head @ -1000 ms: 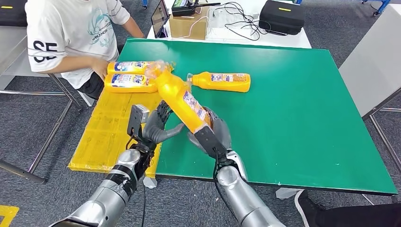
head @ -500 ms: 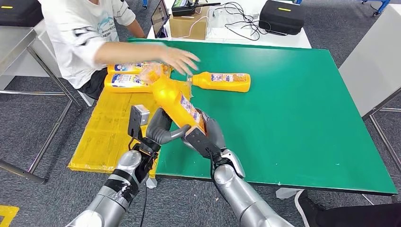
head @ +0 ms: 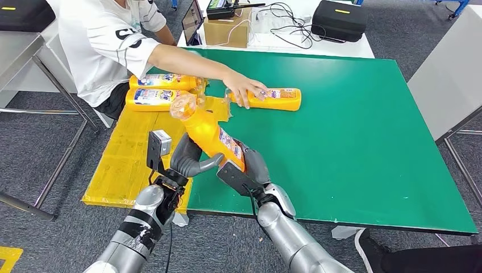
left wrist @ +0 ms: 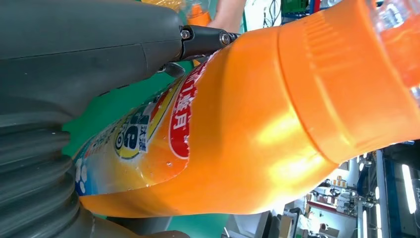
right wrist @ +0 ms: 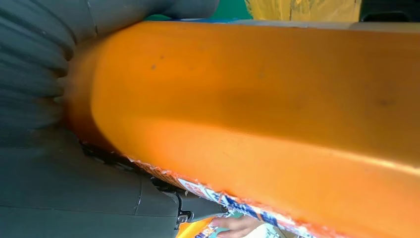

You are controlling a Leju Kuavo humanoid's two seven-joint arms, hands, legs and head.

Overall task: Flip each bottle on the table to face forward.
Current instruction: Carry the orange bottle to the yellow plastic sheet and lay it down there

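1. Orange plastic bottle with a printed label and a clear cap [head: 213, 132] is held off the green table [head: 352, 148], above its near left corner, tilted with the cap end pointing away from the robot and toward the left edge.
2. Right hand [head: 245, 168] grips the bottle's lower body, fingers wrapped around it (the right wrist view shows the orange wall [right wrist: 257, 109] pressed against the grey palm [right wrist: 59, 163]).
3. Left hand [head: 186, 159] is closed against the same bottle from the left side, thumb reaching across under the label; in the left wrist view the label [left wrist: 148, 134] sits right against the hand [left wrist: 74, 64].
4. A second orange bottle with a blue and white label [head: 271, 98] lies on its side on the table, toward the far left part, well apart from the held one.
5. A person's hand [head: 245, 90] rests on the neck end of that lying bottle; the arm reaches in over the far left edge, from a person in a white T-shirt [head: 105, 40].
6. Two more orange bottles [head: 156, 91] lie side by side on a yellow taped board [head: 128, 159] just beside the table's left edge.
7. Beyond the far edge: a cardboard box [head: 226, 31], cables and a black case [head: 339, 20] on a white table.
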